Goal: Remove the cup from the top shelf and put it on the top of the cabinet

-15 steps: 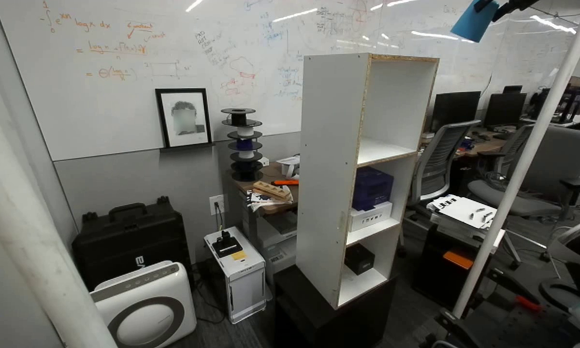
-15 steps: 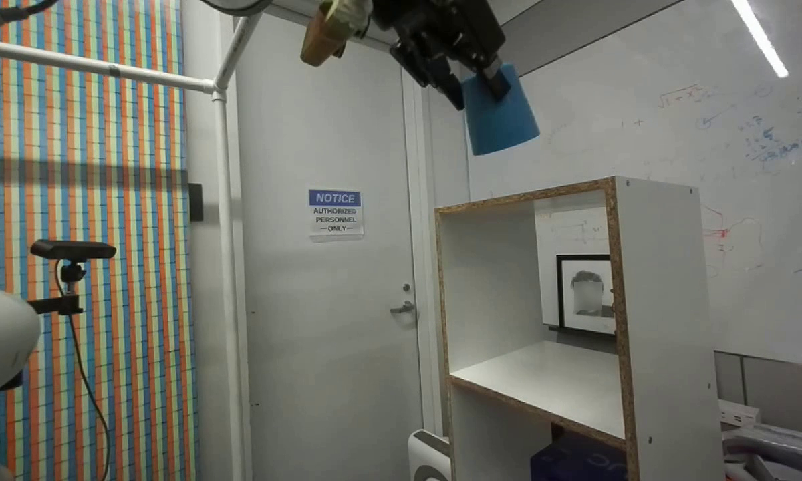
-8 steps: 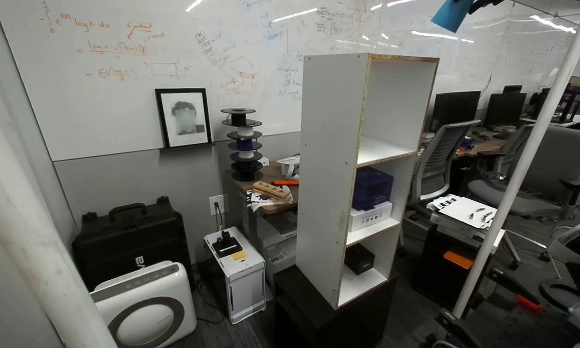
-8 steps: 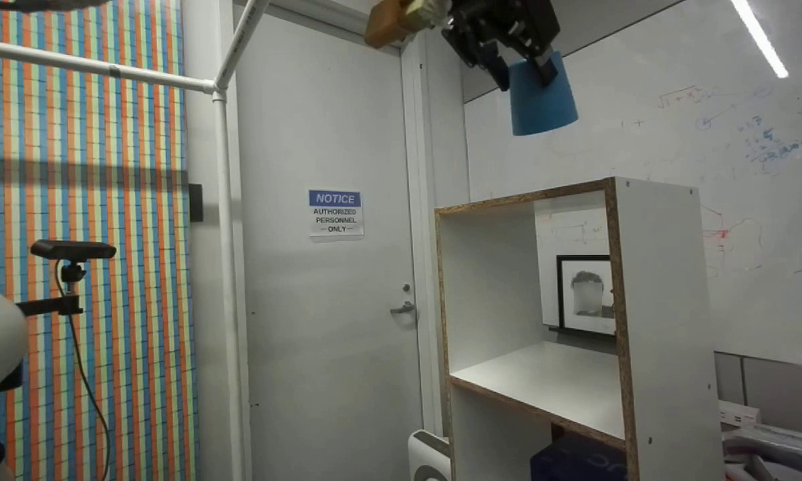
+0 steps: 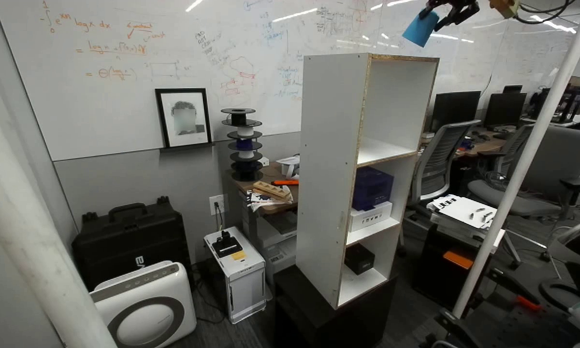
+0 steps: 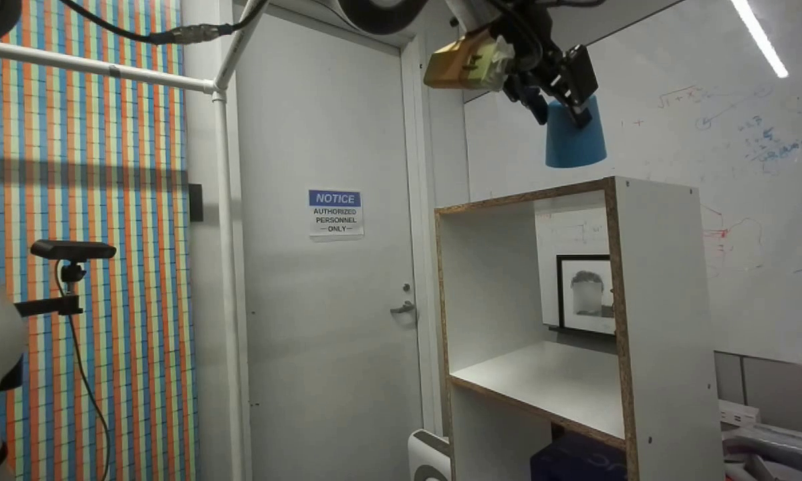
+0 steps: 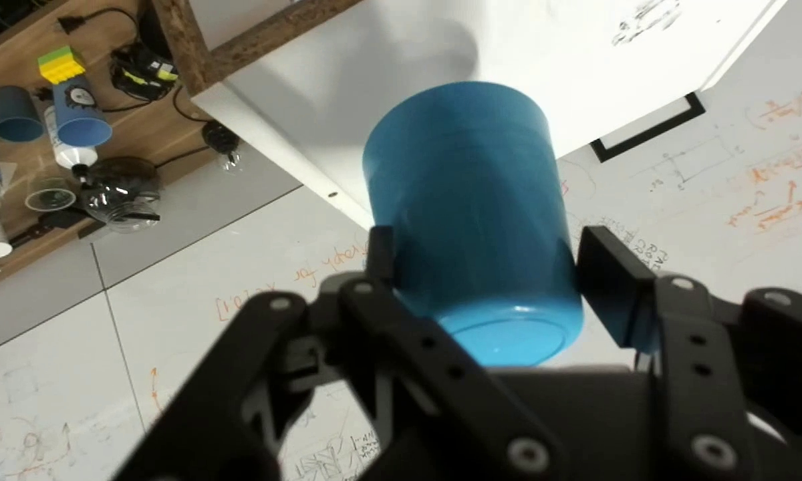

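A blue cup [image 5: 419,30] hangs in my gripper [image 5: 430,20], above and beside the top right corner of the white cabinet [image 5: 331,145] in an exterior view. In an exterior view, the cup [image 6: 576,147] has its wide end down, just above the front top edge of the cabinet [image 6: 665,300], with a gap between. In the wrist view, both fingers of the gripper [image 7: 484,267] press the sides of the cup [image 7: 471,194] near its base. A broad white face of the cabinet [image 7: 541,60] lies beyond it, with a shadow on it.
A purple box [image 5: 373,186] on a white box and a black box [image 5: 359,258] sit in the lower compartments. A white pole [image 5: 517,169] stands at the right. A whiteboard [image 6: 762,267] is behind the cabinet. Bottles and other cups [image 7: 80,113] stand on a desk.
My gripper has carried the cup toward the cabinet: leftward in an exterior view, rightward in an exterior view. It rose slightly first, then came down. The cabinet has not moved.
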Robot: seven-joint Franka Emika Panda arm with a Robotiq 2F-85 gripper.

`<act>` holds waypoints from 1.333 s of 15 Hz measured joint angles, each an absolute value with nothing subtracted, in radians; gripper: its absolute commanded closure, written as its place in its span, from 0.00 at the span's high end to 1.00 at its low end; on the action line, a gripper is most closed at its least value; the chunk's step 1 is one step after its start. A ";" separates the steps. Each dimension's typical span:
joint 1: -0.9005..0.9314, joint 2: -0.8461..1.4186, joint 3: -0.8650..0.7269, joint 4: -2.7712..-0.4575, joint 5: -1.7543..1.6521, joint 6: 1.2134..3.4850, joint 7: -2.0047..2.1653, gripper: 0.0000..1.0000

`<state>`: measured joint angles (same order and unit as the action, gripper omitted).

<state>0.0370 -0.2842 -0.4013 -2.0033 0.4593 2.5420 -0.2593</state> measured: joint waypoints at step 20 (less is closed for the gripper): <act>-0.080 -0.173 -0.317 -1.882 0.467 2.360 -0.223 0.43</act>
